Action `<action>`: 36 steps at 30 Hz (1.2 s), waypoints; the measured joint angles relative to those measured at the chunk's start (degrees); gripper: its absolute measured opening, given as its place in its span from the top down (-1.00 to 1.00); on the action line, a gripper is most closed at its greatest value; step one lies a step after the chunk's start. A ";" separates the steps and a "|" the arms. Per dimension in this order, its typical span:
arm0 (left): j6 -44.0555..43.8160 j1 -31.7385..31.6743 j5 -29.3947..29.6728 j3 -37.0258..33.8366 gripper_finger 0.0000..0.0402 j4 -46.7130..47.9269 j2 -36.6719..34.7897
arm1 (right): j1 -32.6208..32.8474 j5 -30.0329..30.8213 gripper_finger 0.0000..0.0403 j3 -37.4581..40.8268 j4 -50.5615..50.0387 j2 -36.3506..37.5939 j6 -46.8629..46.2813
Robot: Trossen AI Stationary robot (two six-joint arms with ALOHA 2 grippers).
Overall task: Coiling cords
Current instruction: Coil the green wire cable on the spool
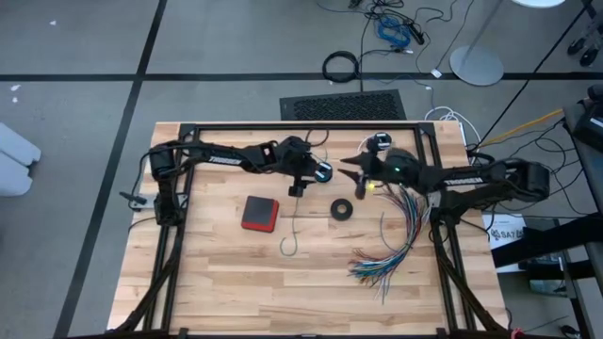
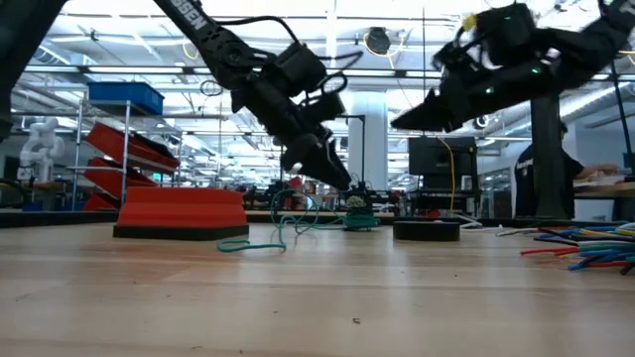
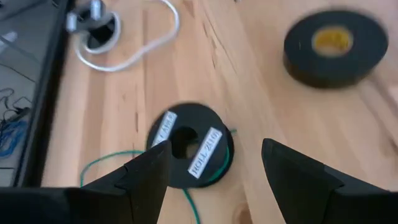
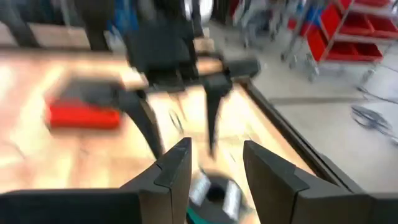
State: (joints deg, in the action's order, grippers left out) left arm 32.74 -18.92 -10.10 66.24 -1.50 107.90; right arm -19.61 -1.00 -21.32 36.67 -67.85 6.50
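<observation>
Item one: your left gripper point(image 1: 300, 188) hung above the middle of the table, toward the far side, fingers spread wide and holding nothing. Its fingers point(image 3: 146, 177) straddled a small black spool point(image 3: 189, 145) with white labels, without touching it.

Item two: the teal-green cord point(image 1: 292, 237) ran off that spool and trailed toward the near side, ending in a hook-shaped loop on the bare wood. In the low view you saw it lying loosely on the tabletop point(image 2: 260, 236), right of the red block point(image 2: 181, 213).

Item three: the white cord point(image 3: 127, 53) lay in a loose loop near the far edge, joined to a small round black-and-white piece point(image 3: 94, 28).

Item four: your right gripper point(image 1: 356, 177) hovered just right of the left one, raised off the table, fingers partly apart and empty. Its own camera looked past its fingers point(image 4: 176, 168) at the left gripper and the spool below.

Item five, other stock: a flat red block point(image 1: 260, 213) left of centre; a black tape roll point(image 1: 342, 208) between the cord and the wires; a fanned bundle of multicoloured wires point(image 1: 391, 247) on the right half of the wooden table point(image 1: 217, 282).
</observation>
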 joint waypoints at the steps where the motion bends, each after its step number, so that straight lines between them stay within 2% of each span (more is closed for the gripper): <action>1: 0.73 0.08 0.33 0.81 -0.28 1.75 0.52 | 0.04 0.82 0.34 -1.89 -4.70 -0.38 2.68; 5: 4.42 1.09 3.44 1.85 -0.27 4.58 1.59 | 0.13 2.34 0.34 -7.13 -15.46 -2.03 7.29; 11: 10.89 4.12 12.01 1.97 -0.07 0.84 1.98 | 0.08 2.68 0.34 -7.61 -16.09 -4.93 11.40; 17: 13.65 4.28 12.13 2.03 0.08 1.03 3.38 | 0.10 2.68 0.34 -7.57 -14.10 -9.28 12.00; 27: 14.16 4.75 14.88 2.02 0.09 -3.22 6.19 | 0.10 2.65 0.34 -7.59 -11.55 -10.61 11.24; 36: 14.25 4.41 14.64 5.92 0.09 0.09 9.41 | 0.10 2.67 0.34 -7.59 -11.16 -10.60 11.05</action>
State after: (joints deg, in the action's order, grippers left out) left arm 46.99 -14.51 4.54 72.15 -1.41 117.31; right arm -19.51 1.67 -28.91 25.51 -78.45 17.55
